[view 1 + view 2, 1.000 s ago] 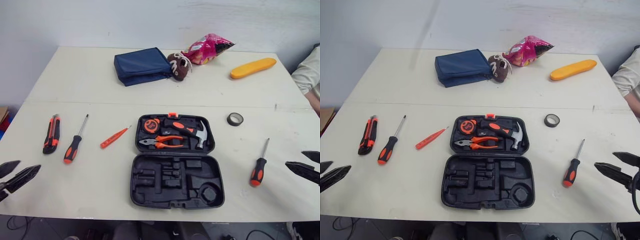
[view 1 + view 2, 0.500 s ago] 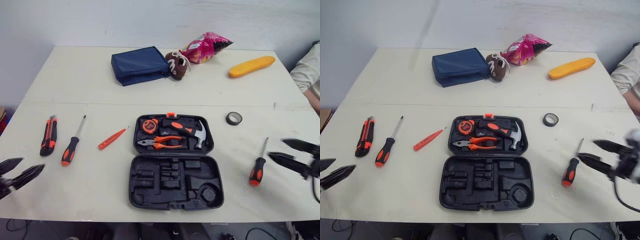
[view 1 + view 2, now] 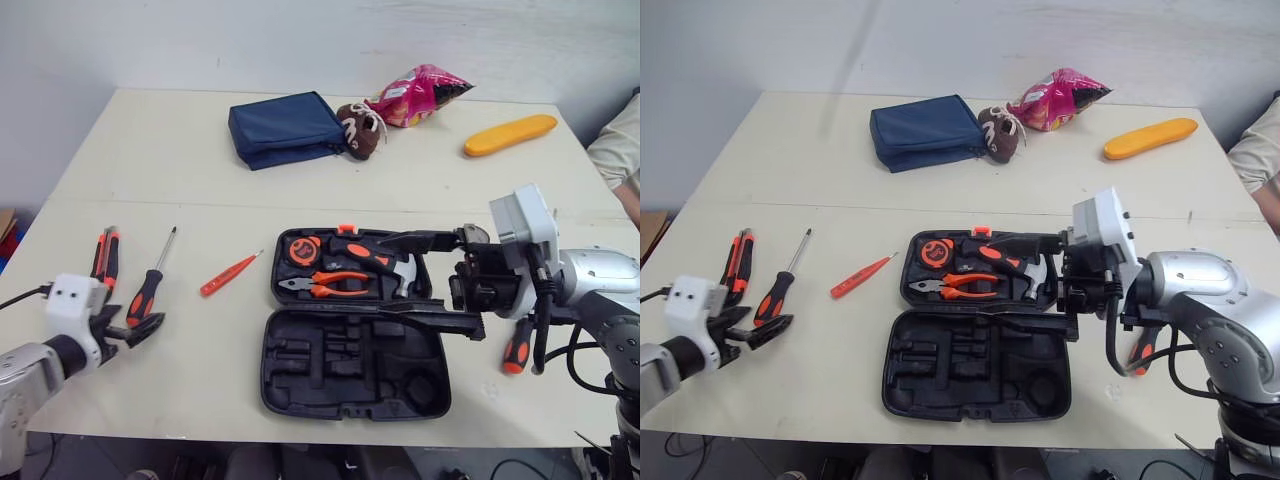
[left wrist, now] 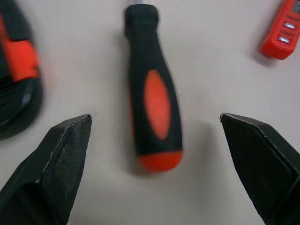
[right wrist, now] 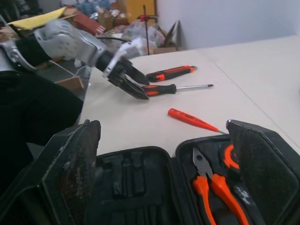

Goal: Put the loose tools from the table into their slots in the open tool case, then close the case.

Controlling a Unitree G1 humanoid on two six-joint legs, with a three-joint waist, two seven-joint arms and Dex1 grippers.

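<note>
1. Left wrist view: my left gripper (image 3: 758, 327) is wide open, with one finger on each side of a black-and-orange screwdriver (image 4: 154, 108) and not touching it, well left of the open tool case (image 3: 300, 388).
2. A utility knife (image 3: 103, 252) lies further left of the case. A red tester pen (image 3: 229, 273) lies between the screwdriver and the case.
3. My right gripper (image 3: 376, 274) is spread wide over the case's far half, above the pliers (image 3: 325, 284) and the hammer (image 3: 368, 256).
4. A second screwdriver (image 3: 517, 343) lies just right of the case.

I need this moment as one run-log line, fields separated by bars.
left claw: open, at left screwdriver handle, not gripping | right claw: open, over open tool case | grasped: nothing
</note>
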